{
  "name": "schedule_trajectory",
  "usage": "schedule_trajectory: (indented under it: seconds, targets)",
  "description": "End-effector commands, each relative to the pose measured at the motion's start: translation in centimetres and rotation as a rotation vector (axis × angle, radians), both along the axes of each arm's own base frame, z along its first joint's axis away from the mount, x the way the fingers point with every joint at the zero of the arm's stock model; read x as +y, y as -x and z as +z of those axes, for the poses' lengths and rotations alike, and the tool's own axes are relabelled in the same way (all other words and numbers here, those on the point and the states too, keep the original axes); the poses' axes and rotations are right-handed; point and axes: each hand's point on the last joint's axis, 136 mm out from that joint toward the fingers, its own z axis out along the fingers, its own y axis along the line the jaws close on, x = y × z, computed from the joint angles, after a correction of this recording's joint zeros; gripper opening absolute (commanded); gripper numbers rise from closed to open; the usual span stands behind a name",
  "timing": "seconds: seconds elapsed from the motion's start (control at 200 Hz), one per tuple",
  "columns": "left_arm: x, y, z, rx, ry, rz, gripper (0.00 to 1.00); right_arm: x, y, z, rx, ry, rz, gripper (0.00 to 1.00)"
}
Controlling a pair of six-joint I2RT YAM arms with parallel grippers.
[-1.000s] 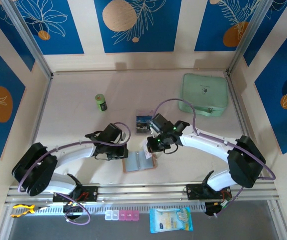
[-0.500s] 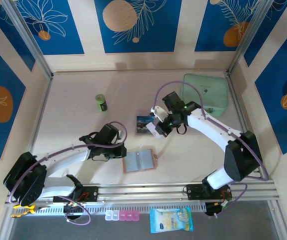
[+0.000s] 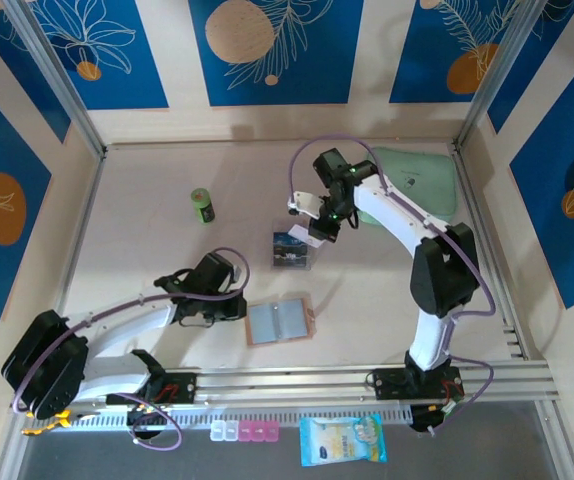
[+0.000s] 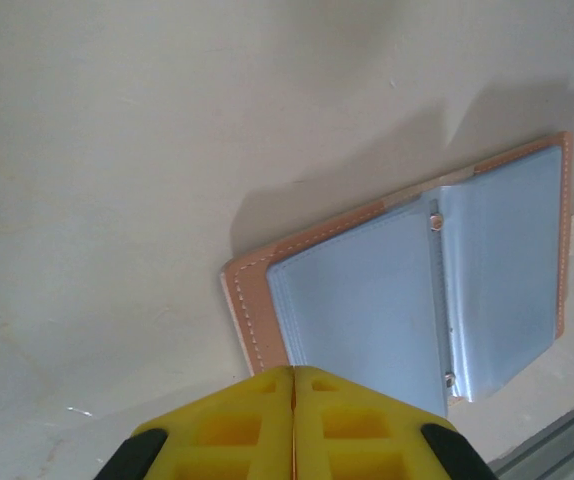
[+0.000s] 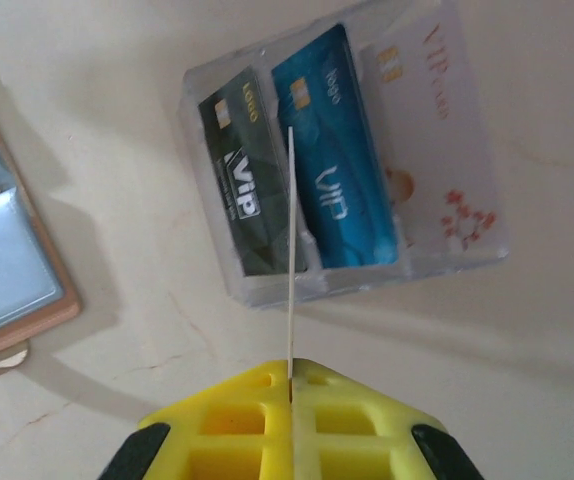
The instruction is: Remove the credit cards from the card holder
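Top external view gives me one card holder [image 3: 280,322], lying open and flat close to the near edge of the bench [image 3: 157,250], about midway along it. One clear tray [image 3: 289,248] sits further in, near the middle of the bench. One mint-green case [image 3: 422,180] fills the far right corner, and one small green cylinder [image 3: 202,205] stands upright left of centre, toward the far edge.

I count four credit cards. On the right wrist camera three of them lie side by side in the tray [image 5: 267,295]: one dark card [image 5: 237,195], one blue card [image 5: 332,180] and one white card [image 5: 427,150]. The fourth card [image 5: 290,250] is pinched by the right gripper [image 5: 292,375] and I see it edge-on as a thin pale line, so I cannot read its print. It hangs over the tray, lined up between the dark and blue cards; I cannot tell whether its far end touches anything. From above, that gripper [image 3: 314,225] sits just beside the tray's far right corner.

The left gripper [image 4: 293,372] has its two yellow fingers pressed together on nothing. It sits [image 3: 237,308] just beside the holder's left edge; contact I cannot judge. Its camera shows the holder [image 4: 417,300] with two grey-blue pocket leaves inside a tan border.
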Motion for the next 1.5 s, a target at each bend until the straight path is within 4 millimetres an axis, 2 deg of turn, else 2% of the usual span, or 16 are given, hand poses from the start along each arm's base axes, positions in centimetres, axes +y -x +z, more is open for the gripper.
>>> schedule_trajectory:
  seconds: [0.0,0.225,0.39,0.675,0.785,0.88,1.06,1.19,1.265,1.311,1.371,1.476,1.496]
  targets:
    - [1.0,0.2,-0.2,-0.013,-0.029,0.003,0.09,0.2,-0.6,1.2,-0.009,-0.002,0.068,0.00]
    - [1.8,0.5,0.3,-0.033,-0.042,0.007,0.09,1.2,-3.3,2.0,-0.043,-0.020,0.081,0.00]
    - [2.0,0.5,0.5,-0.037,-0.046,0.013,0.09,2.2,-4.2,1.8,-0.027,-0.044,0.086,0.00]
    - [2.3,0.7,0.6,-0.031,-0.057,0.019,0.10,2.9,-5.3,-1.4,0.002,-0.022,0.097,0.03]
    - [2.6,0.8,0.8,-0.037,-0.065,0.023,0.11,2.9,-5.7,-2.0,0.003,-0.014,0.096,0.06]
    - [2.6,0.7,0.9,-0.039,-0.063,0.024,0.11,2.8,-6.1,-1.6,-0.015,-0.017,0.087,0.14]
    - [3.0,0.7,0.8,-0.037,-0.082,0.022,0.14,1.9,-6.4,0.0,-0.060,-0.022,0.050,0.20]
    - [3.4,0.1,1.4,-0.049,-0.106,0.012,0.24,1.7,-6.4,1.7,-0.102,-0.075,0.003,0.27]
    - [3.7,-0.6,1.6,-0.069,-0.117,0.020,0.36,1.6,-6.4,2.6,-0.127,-0.114,-0.043,0.31]
    - [3.8,-1.1,1.8,-0.083,-0.120,0.024,0.47,1.4,-6.4,3.0,-0.136,-0.135,-0.077,0.33]
    - [3.9,-1.7,1.9,-0.095,-0.121,0.032,0.67,1.1,-6.3,3.2,-0.150,-0.160,-0.130,0.38]
    - [4.3,-2.7,1.8,-0.115,-0.127,0.050,0.83,0.7,-5.3,2.9,-0.147,-0.208,-0.222,0.54]
    - [4.5,-2.9,1.8,-0.118,-0.132,0.052,0.93,0.7,-5.0,2.8,-0.145,-0.216,-0.237,0.55]
